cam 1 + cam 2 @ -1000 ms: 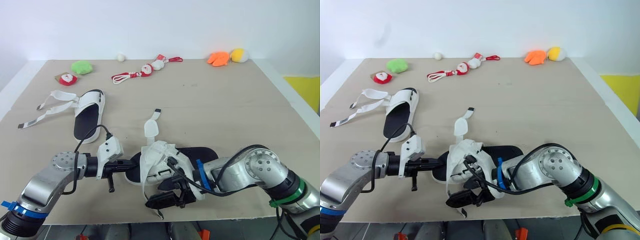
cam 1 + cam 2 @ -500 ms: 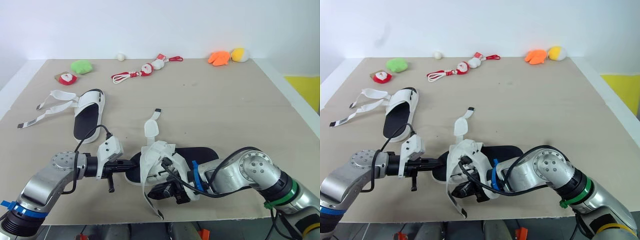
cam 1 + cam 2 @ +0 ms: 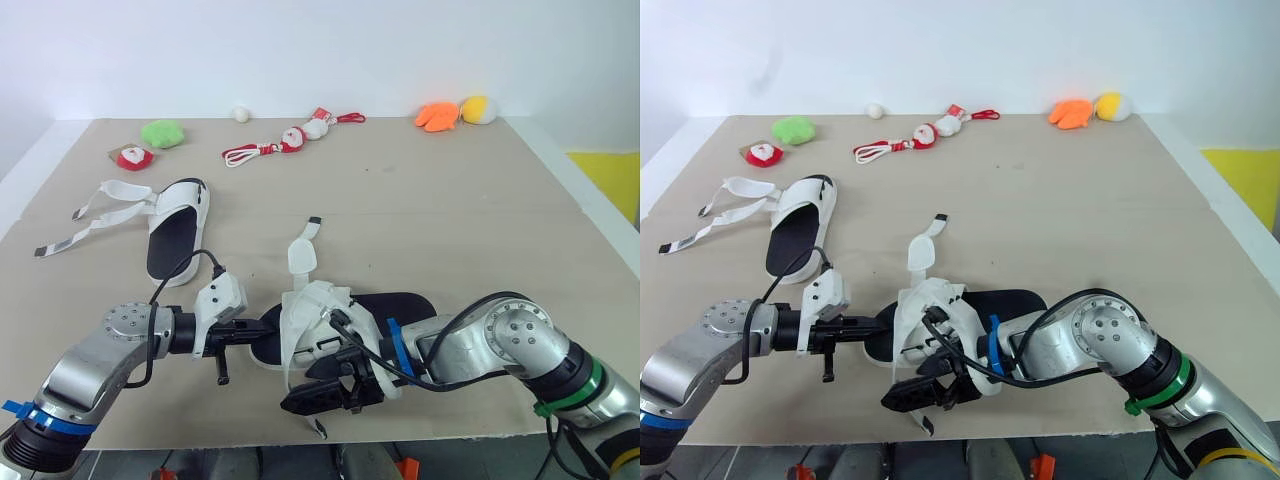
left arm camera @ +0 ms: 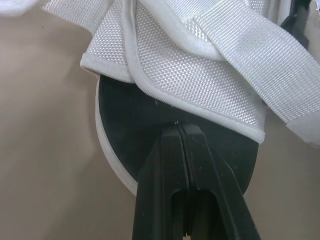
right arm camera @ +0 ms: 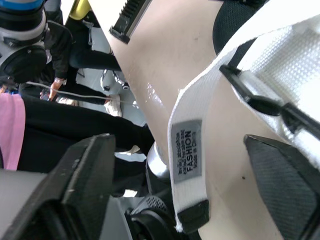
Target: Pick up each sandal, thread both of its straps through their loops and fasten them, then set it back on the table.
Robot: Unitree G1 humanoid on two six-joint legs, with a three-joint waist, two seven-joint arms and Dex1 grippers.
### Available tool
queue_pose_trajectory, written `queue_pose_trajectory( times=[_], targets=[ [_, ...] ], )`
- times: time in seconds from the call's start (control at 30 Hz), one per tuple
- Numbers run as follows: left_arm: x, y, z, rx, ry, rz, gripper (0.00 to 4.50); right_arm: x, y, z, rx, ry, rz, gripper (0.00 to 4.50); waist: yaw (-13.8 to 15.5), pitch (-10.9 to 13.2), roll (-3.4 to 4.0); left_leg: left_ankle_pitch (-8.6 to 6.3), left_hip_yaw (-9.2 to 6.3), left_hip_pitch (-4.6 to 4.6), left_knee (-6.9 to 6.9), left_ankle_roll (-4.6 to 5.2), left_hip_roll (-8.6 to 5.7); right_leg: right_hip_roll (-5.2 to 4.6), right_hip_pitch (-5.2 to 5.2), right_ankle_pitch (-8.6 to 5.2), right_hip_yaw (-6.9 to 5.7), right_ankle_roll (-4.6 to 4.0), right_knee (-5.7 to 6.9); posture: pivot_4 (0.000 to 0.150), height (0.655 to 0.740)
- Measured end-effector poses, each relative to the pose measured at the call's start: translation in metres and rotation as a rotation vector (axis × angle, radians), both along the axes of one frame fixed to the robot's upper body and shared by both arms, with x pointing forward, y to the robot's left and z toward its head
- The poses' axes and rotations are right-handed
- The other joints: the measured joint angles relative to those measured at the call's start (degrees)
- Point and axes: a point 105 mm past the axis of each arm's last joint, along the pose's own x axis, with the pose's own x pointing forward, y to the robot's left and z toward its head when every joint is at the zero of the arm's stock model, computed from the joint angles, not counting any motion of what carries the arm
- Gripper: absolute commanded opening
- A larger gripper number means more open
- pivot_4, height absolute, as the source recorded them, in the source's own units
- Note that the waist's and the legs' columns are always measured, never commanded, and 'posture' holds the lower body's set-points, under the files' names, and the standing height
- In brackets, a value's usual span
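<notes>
While spread wide and gripping nothing, poised by the near edge of the surface (image 3: 450, 220): right end effector (image 3: 318, 390), fingers either side of a dangling strap (image 5: 187, 150) with a printed label and a black tip. Shut tight: left end effector (image 3: 245, 338), fingertips (image 4: 182, 132) pressed to the black insole at one end of the near sandal (image 3: 340, 315), just under its white webbing. Cannot tell whether anything is pinched between them.

Close to the front edge, between both arms: that sandal, on or just above the surface, cannot tell which. Standing up from it and curling free, a second strap (image 3: 302, 255), threaded through no loop as far as visible.

Well apart at far left, flat on the surface: far sandal (image 3: 178, 230), both straps (image 3: 95, 212) splayed out loose beside it.

Judged progress: early. Neither sandal fastened. Likely step in hand: catching the dangling strap for threading. Left to do: that strap, the second strap, the set-down, then the same routine for the far sandal.

No container seen. Loose along the back of the surface: green plush (image 3: 163, 133), red-and-white toy (image 3: 132, 158), corded Santa toys (image 3: 290, 138), white ball (image 3: 241, 114), orange plush (image 3: 437, 117), yellow plush (image 3: 479, 109).
</notes>
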Motion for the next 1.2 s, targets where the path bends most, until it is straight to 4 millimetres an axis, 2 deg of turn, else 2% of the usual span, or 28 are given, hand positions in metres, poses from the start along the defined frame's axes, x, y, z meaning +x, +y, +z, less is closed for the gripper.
queue_pose_trajectory(
  times=[0.27,0.33,0.37,0.4,0.43,0.53,0.6,0.63,0.67,0.8,0.87,1.0,1.1,1.2],
  targets=[
    [0.000,-0.001,0.000,-0.001,0.000,-0.003,0.00,-0.001,0.004,-0.006,-0.047,-0.024,-0.024,4.39,0.0,0.0,0.00,0.01,0.00,-0.01,0.00,0.01,0.00,-0.01,-0.01,0.02,0.01,-0.01,0.00,0.150,0.7400],
    [0.000,-0.001,0.000,-0.001,0.000,-0.003,0.00,-0.001,0.004,-0.006,-0.051,-0.027,-0.026,4.01,0.0,0.0,0.00,0.01,0.00,-0.01,0.00,0.01,0.00,-0.01,-0.01,0.02,0.01,-0.01,0.00,0.150,0.7400],
    [0.000,-0.001,0.000,-0.001,0.000,-0.003,0.00,-0.001,0.004,-0.006,-0.053,-0.028,-0.028,3.75,0.0,0.0,0.00,0.01,0.00,-0.01,0.00,0.01,0.00,-0.01,-0.01,0.02,0.01,-0.01,0.00,0.150,0.7400],
    [0.000,-0.001,0.000,-0.003,0.001,-0.003,0.00,0.002,0.003,-0.008,-0.067,-0.035,-0.045,3.21,0.0,0.0,0.00,0.01,0.00,-0.02,0.00,0.01,0.00,-0.01,-0.01,0.02,0.01,-0.01,0.00,0.150,0.7400],
    [0.000,-0.001,0.000,-0.003,0.001,-0.004,0.00,0.002,0.003,-0.008,-0.068,-0.035,-0.047,2.93,0.0,0.0,0.00,0.01,0.00,-0.02,0.00,0.01,0.00,-0.01,-0.01,0.02,0.01,-0.01,0.00,0.150,0.7400],
    [-0.001,-0.001,0.000,-0.004,0.002,-0.005,0.00,0.004,0.003,-0.008,-0.073,-0.040,-0.064,1.47,0.0,0.0,0.00,0.01,0.00,-0.04,-0.01,0.01,0.00,-0.01,-0.02,0.00,0.01,-0.03,0.00,0.150,0.7400],
    [-0.001,-0.001,0.000,-0.004,0.002,-0.005,0.00,0.005,0.003,-0.008,-0.074,-0.039,-0.065,0.75,0.0,0.0,0.00,0.01,0.00,-0.05,-0.01,0.01,0.00,-0.01,-0.03,0.00,0.01,-0.03,0.00,0.150,0.7400],
    [0.000,-0.001,0.000,-0.005,0.001,-0.005,0.00,0.005,0.003,-0.008,-0.074,-0.038,-0.066,0.20,0.0,0.0,0.00,0.01,0.00,-0.05,0.00,0.01,0.00,-0.01,-0.03,0.00,0.01,-0.03,0.00,0.150,0.7400],
    [0.000,-0.001,0.000,-0.005,0.001,-0.005,0.00,0.005,0.002,-0.008,-0.073,-0.038,-0.066,0.07,0.0,0.0,0.00,0.01,0.00,-0.05,0.00,0.01,0.00,-0.01,-0.03,0.00,0.01,-0.03,0.00,0.150,0.7400],
    [0.001,-0.001,-0.001,-0.007,0.002,-0.002,0.00,0.007,0.000,-0.007,-0.058,-0.023,-0.063,0.07,0.0,0.0,0.00,0.01,0.00,-0.05,0.00,0.01,0.00,-0.01,-0.04,0.00,0.01,-0.03,0.00,0.150,0.7400],
    [0.001,0.000,0.000,-0.008,0.002,-0.001,0.00,0.013,0.000,0.000,-0.015,-0.009,-0.058,0.07,0.0,0.0,0.01,0.01,0.00,-0.05,0.01,0.01,0.00,-0.01,-0.04,0.01,0.01,-0.02,0.00,0.150,0.7400],
    [0.003,-0.002,-0.001,-0.016,0.000,-0.004,0.00,0.034,-0.002,0.029,0.058,-0.052,-0.056,0.07,0.1,0.0,0.01,0.03,0.00,-0.05,0.02,0.05,0.00,0.01,-0.02,0.04,0.00,-0.02,0.00,0.150,0.7400],
    [0.003,-0.004,0.000,-0.025,0.000,-0.012,0.00,0.036,-0.007,0.032,0.041,-0.066,-0.044,0.07,0.2,0.0,0.01,0.03,-0.03,-0.15,0.02,0.05,-0.03,-0.02,-0.03,0.00,0.00,-0.06,-0.01,0.150,0.7400],
    [0.003,-0.007,0.001,-0.032,-0.006,-0.021,0.00,0.027,-0.016,0.031,-0.006,-0.098,-0.011,0.90,0.2,0.0,0.01,0.02,-0.04,-0.33,0.02,0.06,-0.09,-0.06,-0.15,-0.01,0.00,-0.04,-0.04,0.150,0.7400]
  ],
)
